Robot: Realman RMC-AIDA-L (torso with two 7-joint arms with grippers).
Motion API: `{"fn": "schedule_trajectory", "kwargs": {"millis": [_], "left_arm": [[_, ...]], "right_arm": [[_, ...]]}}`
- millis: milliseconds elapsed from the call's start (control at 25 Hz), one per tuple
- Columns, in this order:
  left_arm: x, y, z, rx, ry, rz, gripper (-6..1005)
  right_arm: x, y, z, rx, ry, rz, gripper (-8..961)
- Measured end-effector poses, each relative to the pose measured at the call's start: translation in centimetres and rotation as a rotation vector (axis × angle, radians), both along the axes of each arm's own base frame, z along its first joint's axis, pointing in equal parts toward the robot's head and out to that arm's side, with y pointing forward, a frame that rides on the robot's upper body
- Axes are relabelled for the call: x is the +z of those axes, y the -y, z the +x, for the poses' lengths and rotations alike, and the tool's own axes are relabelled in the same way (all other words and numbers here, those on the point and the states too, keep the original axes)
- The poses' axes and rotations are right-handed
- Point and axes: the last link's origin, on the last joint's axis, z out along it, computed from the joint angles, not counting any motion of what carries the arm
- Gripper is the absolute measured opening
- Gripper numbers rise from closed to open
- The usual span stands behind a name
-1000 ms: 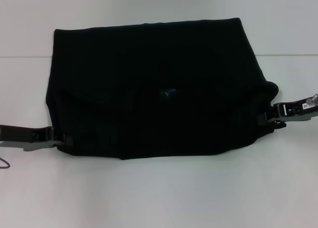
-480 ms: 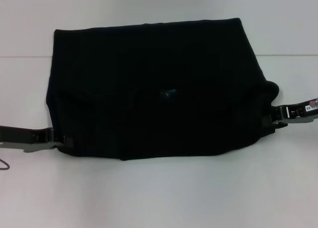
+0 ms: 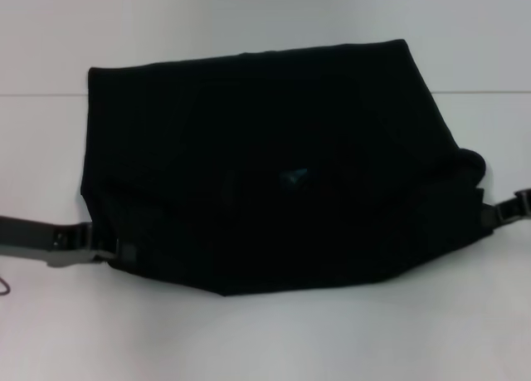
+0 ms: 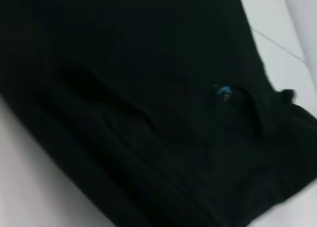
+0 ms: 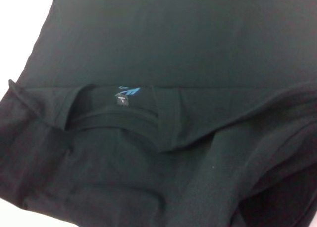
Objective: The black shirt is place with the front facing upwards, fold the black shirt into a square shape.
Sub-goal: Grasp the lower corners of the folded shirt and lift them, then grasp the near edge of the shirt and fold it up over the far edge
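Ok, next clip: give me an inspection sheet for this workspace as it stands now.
Surface: white table, a seam line across its far part.
Job's things: black shirt partly folded, not yet square; blue neck label showing.
Clutter: nothing seen.
Grippers: left pincer at the shirt's near left corner; right pincer at its right edge; grip unclear for both.
Cables: thin dark cable at the left edge.
Surroundings: nothing seen.

Shirt [image 3: 265,157] lies centred on table [image 3: 265,339], neck label [image 3: 292,178] mid-cloth. L gripper [image 3: 116,252] at its near-left corner, R gripper [image 3: 489,217] at right edge.
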Motion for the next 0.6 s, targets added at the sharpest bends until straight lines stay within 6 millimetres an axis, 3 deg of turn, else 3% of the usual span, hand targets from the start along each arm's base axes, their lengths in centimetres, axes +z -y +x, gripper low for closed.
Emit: {"fn": "schedule_trajectory", "kwargs": {"millis": [400,600], "left_arm": [[0.9,6.4,1.3,-0.077,0.243,-0.275,28],[1.1,8.1,0.8,-0.070,0.283,-0.311,28]], "right_arm": [[0.7,5.0,1.4,0.028,-0.060,-0.214,38],[0.2,6.9,2.2,0.019,-0.078,-0.287,38]]}}
